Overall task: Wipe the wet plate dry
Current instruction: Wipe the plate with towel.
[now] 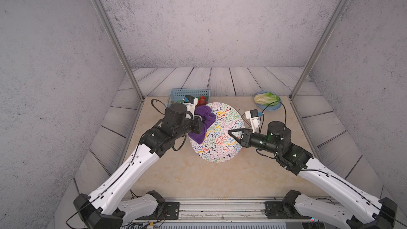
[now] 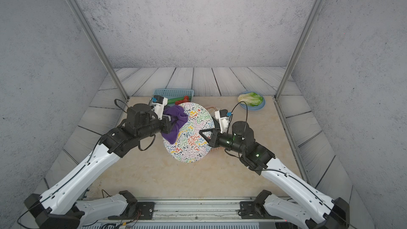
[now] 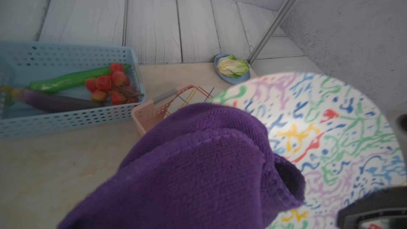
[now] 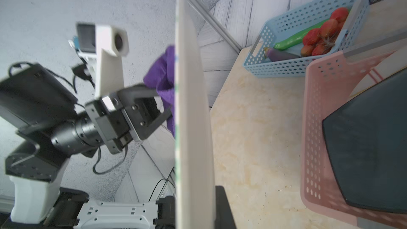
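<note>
The plate, round and white with colourful squiggles, is held up off the table, tilted on edge. My right gripper is shut on its right rim; in the right wrist view the plate runs edge-on between the jaws. A purple cloth lies bunched against the plate's upper left face, with my left gripper shut on it. In the left wrist view the cloth hides the jaws and the plate shows behind it. The right wrist view shows the left gripper and cloth beyond the plate.
A blue basket with a green pepper, an aubergine and red fruit stands at the back, behind the left wrist. A small blue dish with lettuce sits back right. A pink rack holding a dark plate stands under and behind the held plate.
</note>
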You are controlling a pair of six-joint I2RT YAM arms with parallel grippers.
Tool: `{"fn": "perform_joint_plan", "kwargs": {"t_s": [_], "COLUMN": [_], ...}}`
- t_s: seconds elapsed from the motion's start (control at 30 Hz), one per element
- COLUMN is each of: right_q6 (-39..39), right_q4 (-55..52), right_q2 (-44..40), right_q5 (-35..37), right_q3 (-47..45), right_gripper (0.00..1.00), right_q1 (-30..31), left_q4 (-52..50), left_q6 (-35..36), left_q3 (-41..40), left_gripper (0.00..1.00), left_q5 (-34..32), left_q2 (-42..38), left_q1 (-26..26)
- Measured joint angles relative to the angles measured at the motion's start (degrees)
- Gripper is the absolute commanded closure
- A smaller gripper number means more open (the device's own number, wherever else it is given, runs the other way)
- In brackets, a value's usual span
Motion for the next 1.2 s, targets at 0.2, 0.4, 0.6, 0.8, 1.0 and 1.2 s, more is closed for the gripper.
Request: {"fn": "perform_joint_plan", "kwargs": {"t_s": [0.2, 0.4, 0.6, 0.8, 1.0, 1.2], "right_q6": [0.72, 1.75, 4.26, 5.88, 7.06, 8.41], "right_q4": [-3.1, -3.5, 0.13, -0.39, 3.32, 6.99], "right_q2": [-0.04, -0.13, -0.17, 0.09, 3.39, 3.21], "right_q5": [4.15, 6.08, 5.64, 6.78, 3.34, -3.21], "right_q3": [-0.2, 0.66, 0.96, 1.68, 2.58, 1.51], "right_gripper": [1.0, 1.0, 1.0, 1.0, 1.0, 1.0], "right_q1": [0.15, -3.78, -4.07, -6.93, -7.34, -6.73], "left_q4": [5.99, 6.05, 7.34, 16.46, 12.74, 6.12], "left_q6": [1.03, -4.5, -5.09, -4.07, -6.12, -5.75], "left_q3": [-2.47, -12.33, -7.85, -13.25, -13.46, -1.38], "left_gripper": [1.0, 1.0, 1.0, 1.0, 1.0, 1.0], "left_q5": [2.49, 2.21, 8.17, 13.44, 9.44, 11.87], "left_q2": [3.67, -2.03, -0.31, 0.7, -2.75, 1.42], "left_q1": [-10.43, -5.31, -1.33, -13.4, -6.45, 9.86]}}
